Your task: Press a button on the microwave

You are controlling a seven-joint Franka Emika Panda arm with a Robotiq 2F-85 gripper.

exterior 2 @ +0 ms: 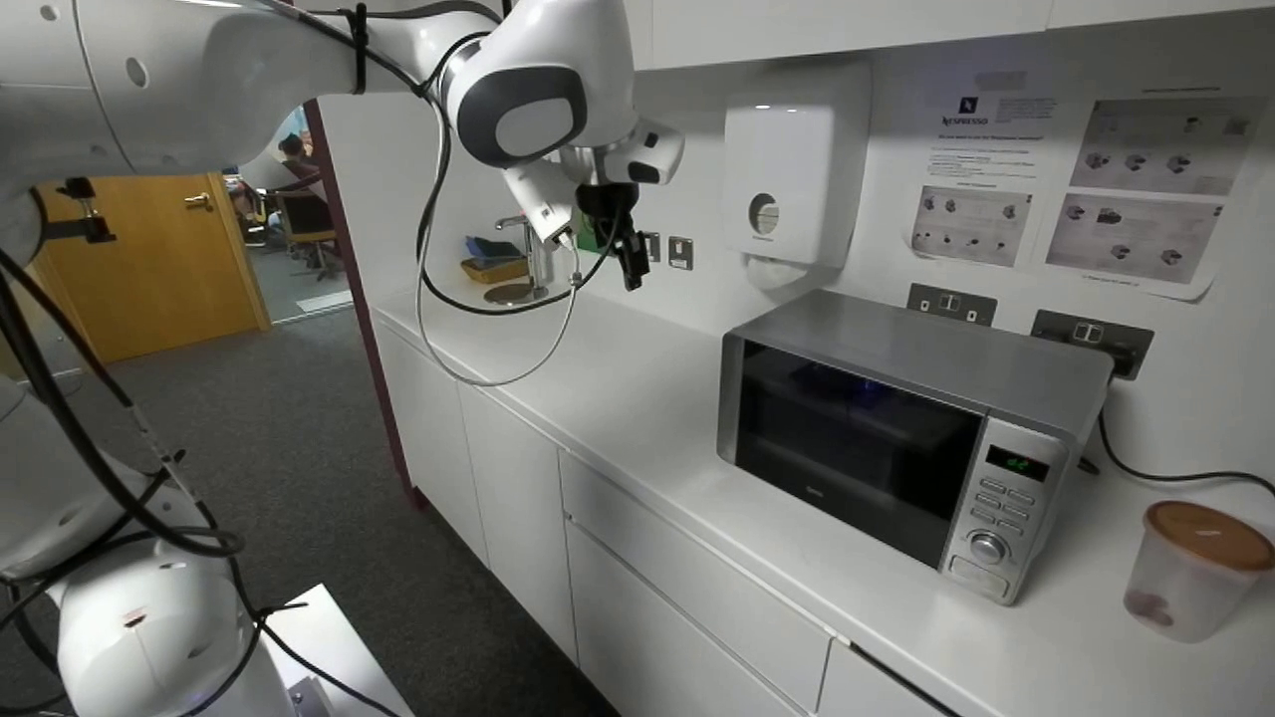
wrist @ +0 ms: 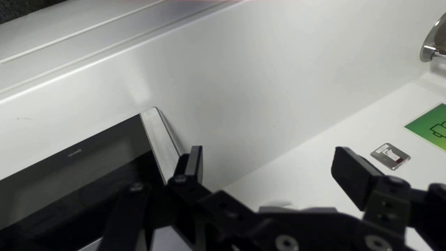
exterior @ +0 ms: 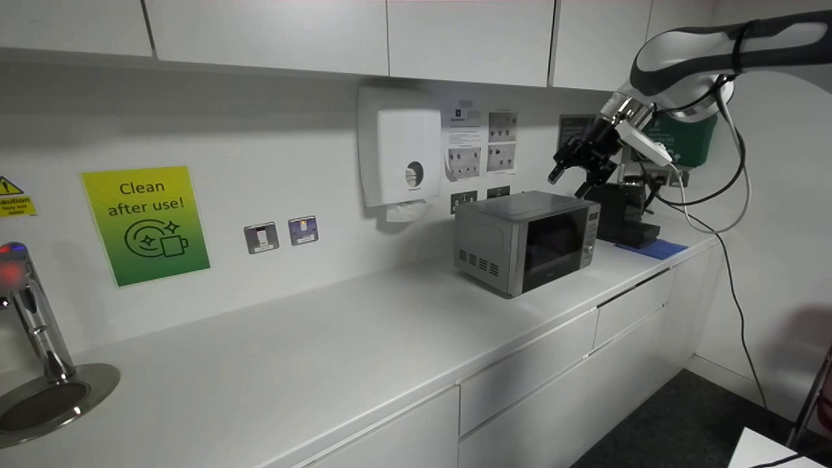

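The fingers (wrist: 352, 176) hung parted, higher than the microwave (exterior 2: 901, 428); in an exterior view, its button panel (exterior 2: 999, 508) lay down and rightward.

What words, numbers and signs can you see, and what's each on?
"Clean after use!": green-yellow poster
"!": warning triangle
"Caution Very hot water": yellow sign
"NESPRESSO": wall sheet
Perhaps "igenix", upside down in wrist view: microwave door
Too blurred or small: microwave's display, button labels, sheet's fine print, dispenser lettering
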